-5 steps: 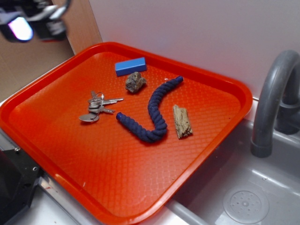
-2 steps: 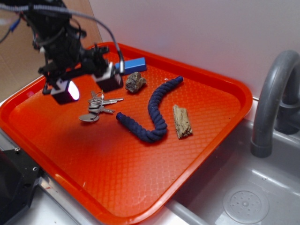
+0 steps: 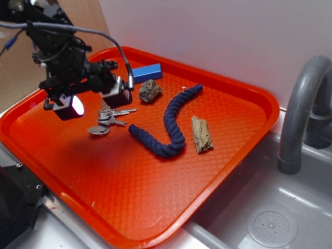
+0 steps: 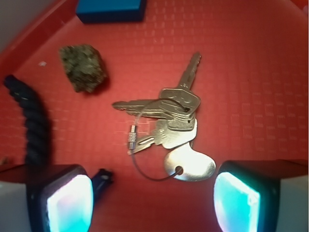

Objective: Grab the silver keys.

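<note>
Several thin metal silver keys [image 4: 170, 123], oval tag

White wall [image 3: 207, 36] behind; grey sink [image 3: 270, 207], grey faucet [image 3: 301, 104] right.

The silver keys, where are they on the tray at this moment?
In the exterior view, the silver keys lie on the left part of the orange tray, just below the claw, left of the blue rope.
</note>
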Available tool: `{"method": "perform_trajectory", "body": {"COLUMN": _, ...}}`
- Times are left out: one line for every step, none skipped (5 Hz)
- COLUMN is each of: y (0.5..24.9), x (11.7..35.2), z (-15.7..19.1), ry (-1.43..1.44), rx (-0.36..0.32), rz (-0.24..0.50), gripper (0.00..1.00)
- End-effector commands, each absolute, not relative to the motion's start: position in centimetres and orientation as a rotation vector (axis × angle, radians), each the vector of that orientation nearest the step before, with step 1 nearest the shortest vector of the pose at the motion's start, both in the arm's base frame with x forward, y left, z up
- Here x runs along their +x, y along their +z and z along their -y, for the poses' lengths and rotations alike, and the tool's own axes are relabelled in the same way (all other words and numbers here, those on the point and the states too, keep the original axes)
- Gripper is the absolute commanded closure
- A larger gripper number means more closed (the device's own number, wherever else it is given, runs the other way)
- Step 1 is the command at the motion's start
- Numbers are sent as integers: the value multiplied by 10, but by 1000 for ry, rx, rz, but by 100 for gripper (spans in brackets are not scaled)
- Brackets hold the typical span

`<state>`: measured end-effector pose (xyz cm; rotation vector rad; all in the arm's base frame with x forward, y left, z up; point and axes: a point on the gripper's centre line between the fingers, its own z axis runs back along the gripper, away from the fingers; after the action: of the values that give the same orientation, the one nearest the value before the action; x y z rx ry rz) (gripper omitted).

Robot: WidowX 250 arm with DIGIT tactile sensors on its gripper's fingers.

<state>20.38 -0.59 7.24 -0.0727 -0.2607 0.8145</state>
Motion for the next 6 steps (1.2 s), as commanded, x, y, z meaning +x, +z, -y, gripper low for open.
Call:
{"method": "perform_trajectory", "body": {"y": 57, "x": 219, "z": -11, "ry": 834, "rx": -66, "rz": 256, "gripper": 0}}
{"method": "perform_trajectory", "body": {"y": 47, "x": 230, "z": -13, "ry": 848, "rx": -68, "rz": 240, "gripper": 0}}
{"method": "perform_trajectory", "body": {"y": 41, "x": 243, "z": -12, "ry": 843, "rx": -71, "rz": 230, "gripper": 0}}
{"method": "perform_trajectory", "body": {"y": 44, "x": 249, "z": -9, "ry": 841, "rx": -64, "rz": 240, "gripper": 78}}
{"method": "perform_trajectory", "body": {"y": 47, "x": 248, "z": -11, "ry": 833, "rx": -84, "rz": 226, "gripper": 100}}
{"method": "perform_trajectory", "body": {"y": 48, "x": 247, "z": -11, "ry": 807, "rx": -77, "rz": 229, "gripper": 100}}
